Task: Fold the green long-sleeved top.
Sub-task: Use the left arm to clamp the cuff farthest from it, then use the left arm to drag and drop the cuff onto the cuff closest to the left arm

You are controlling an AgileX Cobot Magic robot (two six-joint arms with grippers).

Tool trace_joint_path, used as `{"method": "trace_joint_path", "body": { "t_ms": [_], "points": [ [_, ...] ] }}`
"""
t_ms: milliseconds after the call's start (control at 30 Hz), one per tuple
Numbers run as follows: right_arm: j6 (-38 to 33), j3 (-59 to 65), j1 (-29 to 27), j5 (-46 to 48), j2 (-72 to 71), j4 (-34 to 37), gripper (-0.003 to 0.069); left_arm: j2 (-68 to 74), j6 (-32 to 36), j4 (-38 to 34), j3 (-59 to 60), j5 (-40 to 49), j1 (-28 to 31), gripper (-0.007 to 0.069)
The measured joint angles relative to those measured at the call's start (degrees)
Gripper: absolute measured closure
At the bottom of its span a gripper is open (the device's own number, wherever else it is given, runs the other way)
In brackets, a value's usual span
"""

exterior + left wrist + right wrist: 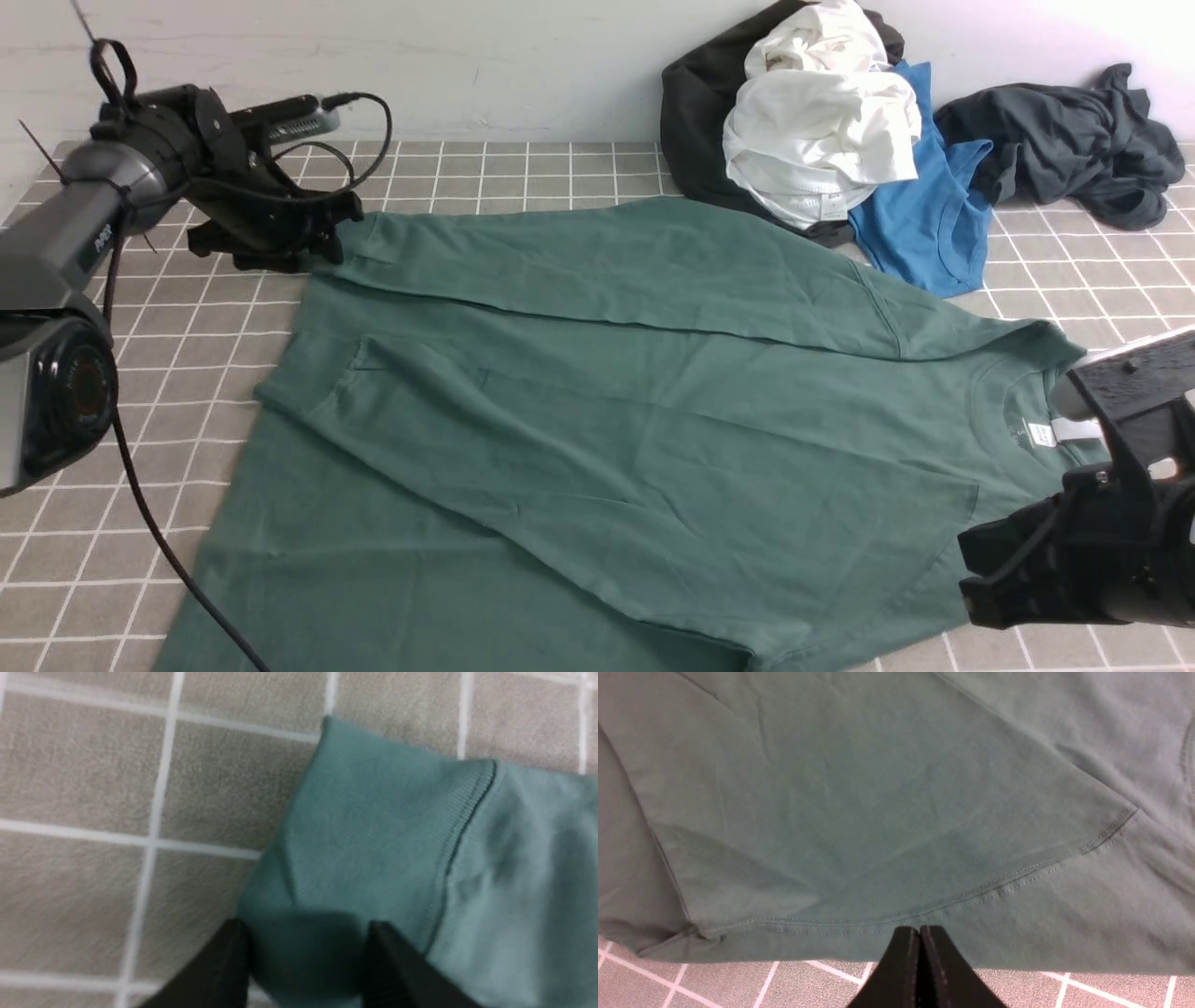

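Note:
The green long-sleeved top (pixel 607 392) lies spread on the checked table, collar and white neck label (pixel 1038 434) toward the right. Both sleeves are folded across the body. The far sleeve ends in a ribbed cuff (pixel 373 812) at the back left. My left gripper (pixel 327 233) hangs right at that cuff. In the left wrist view, the left gripper (pixel 306 926) has its jaws apart and the cuff lies flat in the gap. My right gripper (pixel 920 927) is shut with nothing in it, at the top's near right edge. It also shows low in the front view, right gripper (pixel 971 569).
A heap of clothes sits at the back right against the wall: a white garment (pixel 822 121) on a black one (pixel 700 121), a bright blue T-shirt (pixel 924 215) and a dark charcoal garment (pixel 1074 140). Grey checked tablecloth (pixel 523 173) shows around the top.

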Motion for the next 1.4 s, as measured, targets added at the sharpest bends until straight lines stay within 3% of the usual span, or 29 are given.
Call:
{"method": "trace_joint_path", "body": {
  "t_ms": [33,67,100,233,333,467,533,767,867,1133,1233,1400],
  "points": [
    [0.0,0.0,0.0,0.1,0.0,-0.1,0.0673,0.1,0.2,-0.1,0.0,0.0,0.0,0.0351],
    [0.0,0.0,0.0,0.1,0.0,-0.1,0.0673,0.2,1.6,-0.4,0.0,-0.4,0.0,0.0461],
    [0.0,0.0,0.0,0.1,0.0,-0.1,0.0673,0.2,2.3,-0.5,0.0,-0.4,0.0,0.0524],
    [-0.9,0.0,0.0,0.3,0.0,-0.1,0.0673,-1.0,4.1,0.1,-0.5,2.6,-0.1,0.0601],
    [-2.2,0.0,0.0,0.3,0.0,-0.1,0.0673,-3.1,4.1,1.4,-0.5,7.0,-0.1,0.0601],
    [-4.1,0.0,0.0,0.0,0.0,0.4,0.0673,-10.7,4.1,3.0,-0.9,21.3,-0.9,0.0601],
    [-4.1,0.0,0.0,-0.3,0.0,0.8,0.0673,-13.2,4.1,5.2,-0.6,23.0,-1.8,0.0601],
    [-5.2,0.0,0.0,-0.4,0.0,1.0,0.0673,-19.2,3.0,10.5,11.7,23.8,-5.6,0.0601],
    [-6.8,0.0,0.0,-0.4,0.0,1.0,0.0673,-26.5,2.8,12.5,23.9,23.9,-7.9,0.0598],
    [-7.3,0.0,0.0,-0.4,0.0,1.7,0.0673,-42.0,0.8,17.0,43.0,23.7,-7.4,0.059],
    [-7.4,0.0,0.0,-0.4,0.0,3.3,0.0673,-45.2,0.7,16.6,50.6,19.6,-7.4,0.0586],
    [-7.4,0.0,0.0,-0.4,0.0,4.6,0.0673,-45.5,2.3,16.3,59.5,14.3,-8.0,0.0503]
  ]
}}
